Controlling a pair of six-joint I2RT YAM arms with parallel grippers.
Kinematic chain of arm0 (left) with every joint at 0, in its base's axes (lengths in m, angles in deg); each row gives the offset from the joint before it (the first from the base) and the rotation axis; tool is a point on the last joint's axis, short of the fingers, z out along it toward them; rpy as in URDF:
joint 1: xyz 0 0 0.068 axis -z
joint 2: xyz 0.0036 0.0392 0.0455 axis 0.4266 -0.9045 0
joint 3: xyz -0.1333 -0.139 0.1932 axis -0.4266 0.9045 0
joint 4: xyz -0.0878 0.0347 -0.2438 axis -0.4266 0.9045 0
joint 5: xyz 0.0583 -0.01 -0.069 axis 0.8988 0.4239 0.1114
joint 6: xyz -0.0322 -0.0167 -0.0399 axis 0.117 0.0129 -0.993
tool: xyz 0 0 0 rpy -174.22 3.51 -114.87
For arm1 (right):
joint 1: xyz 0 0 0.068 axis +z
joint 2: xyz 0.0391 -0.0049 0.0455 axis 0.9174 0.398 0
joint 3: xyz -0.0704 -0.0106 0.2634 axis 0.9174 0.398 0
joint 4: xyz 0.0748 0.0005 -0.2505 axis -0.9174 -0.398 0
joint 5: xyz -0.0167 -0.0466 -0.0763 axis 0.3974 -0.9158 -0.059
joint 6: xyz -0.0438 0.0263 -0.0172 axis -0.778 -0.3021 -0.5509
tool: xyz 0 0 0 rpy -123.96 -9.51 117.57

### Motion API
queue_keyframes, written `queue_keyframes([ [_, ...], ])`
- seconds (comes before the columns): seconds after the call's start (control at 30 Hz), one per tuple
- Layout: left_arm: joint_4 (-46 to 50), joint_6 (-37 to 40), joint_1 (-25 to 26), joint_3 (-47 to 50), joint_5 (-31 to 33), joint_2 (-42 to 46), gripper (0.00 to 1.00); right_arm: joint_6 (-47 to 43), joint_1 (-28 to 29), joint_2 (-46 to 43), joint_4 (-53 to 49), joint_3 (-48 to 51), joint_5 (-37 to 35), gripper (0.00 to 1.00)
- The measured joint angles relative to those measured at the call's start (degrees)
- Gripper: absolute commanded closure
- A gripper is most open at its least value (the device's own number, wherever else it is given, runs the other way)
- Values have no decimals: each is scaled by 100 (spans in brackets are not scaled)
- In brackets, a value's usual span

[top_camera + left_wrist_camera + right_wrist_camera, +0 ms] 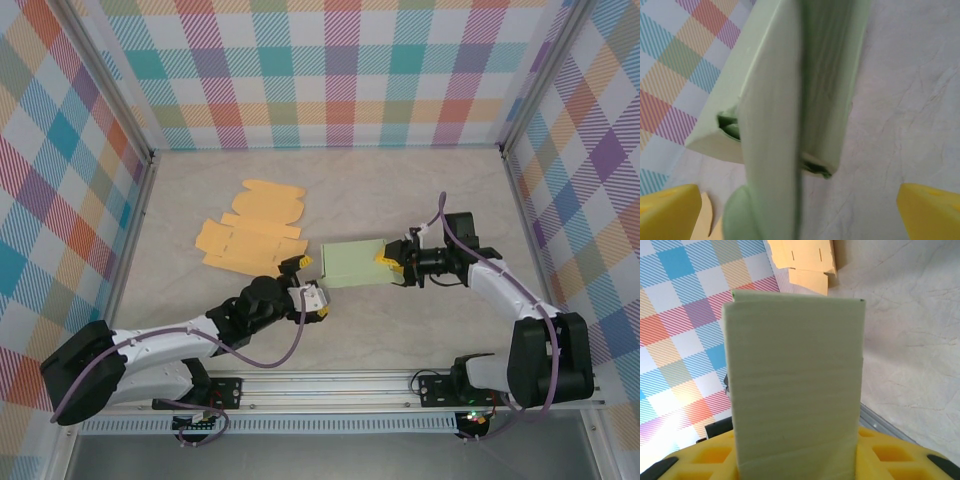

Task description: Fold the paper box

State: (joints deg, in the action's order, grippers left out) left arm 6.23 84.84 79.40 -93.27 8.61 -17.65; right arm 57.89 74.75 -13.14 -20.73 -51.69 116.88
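The pale green paper box (350,265) is held up over the middle of the table, only partly folded. My right gripper (392,262) is shut on its right end; in the right wrist view the box (795,380) stands between the yellow fingers (890,457), which press its two sides. My left gripper (305,285) is open at the box's left end. In the left wrist view the box (785,100) runs up the middle with a rounded flap at its near end, and the yellow fingertips (932,210) stand wide apart, clear of it.
Flat orange cardboard blanks (250,235) lie spread on the table to the left and behind the green box, also seen past the box's far end (805,260). Checked walls enclose the table on three sides. A metal rail (330,385) runs along the near edge.
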Motion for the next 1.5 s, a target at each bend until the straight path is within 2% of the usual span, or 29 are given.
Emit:
queue_keyframes([
  [0.23, -339, 111, -101, -31, -129, 291, 2, -15, 0, 4, -170, -2, 184, 55],
  [0.53, -203, 125, -271, -129, -623, 492, 20, -17, 0, 2, -382, -90, 442, 53],
  [0.73, 118, 205, -271, -420, -949, 448, 24, -50, -17, 2, -638, -125, 570, 51],
  [1.0, 483, 313, -271, -636, -1150, 315, 41, -197, -33, 57, -883, -188, 619, 50],
  [1.3, 778, 258, -293, -807, -1202, 256, 45, -387, -70, 98, -1104, -236, 597, 41],
  [1.5, 796, -55, -293, -813, -1351, 46, 46, -525, -227, 105, -1143, -267, 420, 31],
])
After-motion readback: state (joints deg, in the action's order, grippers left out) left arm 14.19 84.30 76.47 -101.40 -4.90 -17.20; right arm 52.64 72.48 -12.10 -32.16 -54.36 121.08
